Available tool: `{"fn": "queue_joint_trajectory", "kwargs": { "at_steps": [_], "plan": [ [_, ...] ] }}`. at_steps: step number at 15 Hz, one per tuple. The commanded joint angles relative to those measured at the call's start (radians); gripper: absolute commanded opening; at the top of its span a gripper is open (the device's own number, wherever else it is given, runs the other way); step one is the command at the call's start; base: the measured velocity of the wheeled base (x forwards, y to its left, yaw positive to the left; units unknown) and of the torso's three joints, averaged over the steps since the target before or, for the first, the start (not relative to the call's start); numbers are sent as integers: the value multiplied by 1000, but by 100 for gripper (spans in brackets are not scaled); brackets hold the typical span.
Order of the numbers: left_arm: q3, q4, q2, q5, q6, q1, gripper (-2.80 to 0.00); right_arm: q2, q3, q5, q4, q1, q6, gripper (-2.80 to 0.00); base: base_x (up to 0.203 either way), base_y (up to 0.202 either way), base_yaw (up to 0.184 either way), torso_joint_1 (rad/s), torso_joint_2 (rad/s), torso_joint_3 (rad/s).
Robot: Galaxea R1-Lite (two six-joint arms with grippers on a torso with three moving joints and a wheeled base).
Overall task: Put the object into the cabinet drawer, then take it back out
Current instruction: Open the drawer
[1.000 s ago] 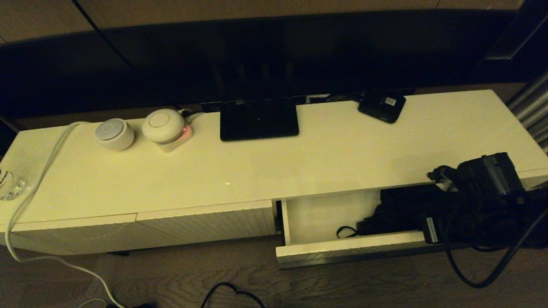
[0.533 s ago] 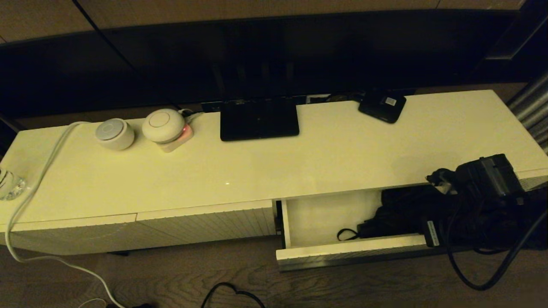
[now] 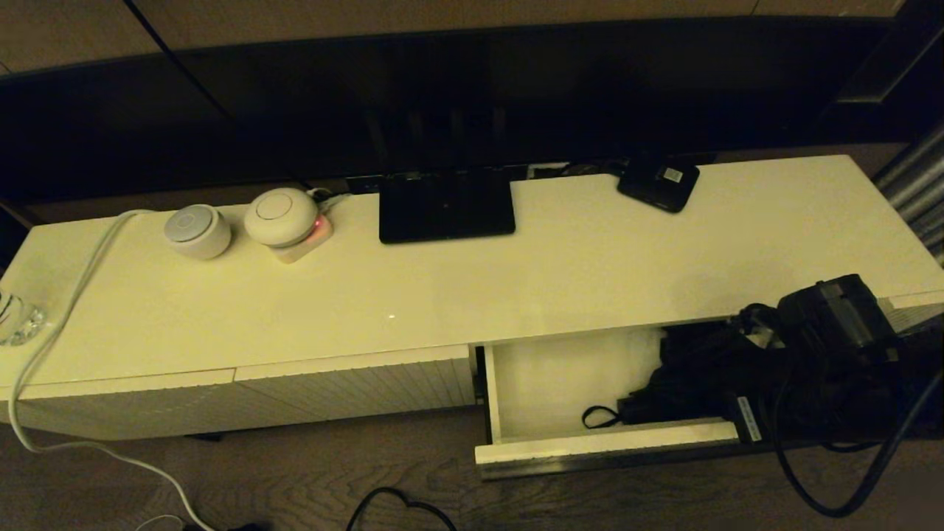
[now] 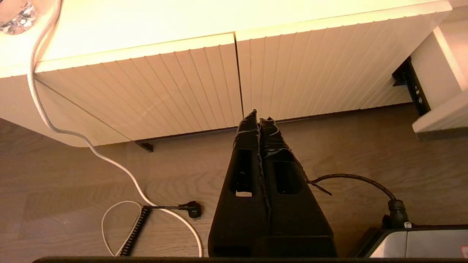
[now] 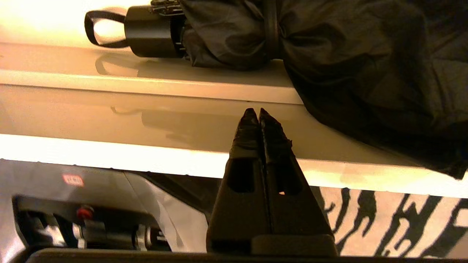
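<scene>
Black umbrella [image 3: 700, 376] inside open drawer [image 3: 605, 442]

Dim, warm yellow light fills the scene. Glare whitens the drawer [image 5: 153, 160] front just ahead of the right gripper [image 5: 259, 111]. Beyond it, the umbrella [image 5: 329, 47] fabric sinks into shadow.

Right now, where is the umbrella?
The umbrella lies inside the open drawer, toward its right half, handle pointing left, below the right gripper, whose fingers are shut and empty.
</scene>
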Motion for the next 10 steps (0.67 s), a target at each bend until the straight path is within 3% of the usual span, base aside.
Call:
{"fn": "queue_joint_trajectory", "kwargs": {
  "at_steps": [1, 10],
  "plan": [
    [3, 0, 0, 0, 0, 0, -280, 17, 18, -1, 8, 2, -4, -280, 0, 0, 0, 0, 0, 0],
    [3, 0, 0, 0, 1, 0, -280, 60, 60, -1, 24, 2, -7, -280, 0, 0, 0, 0, 0, 0]
  ]
}}
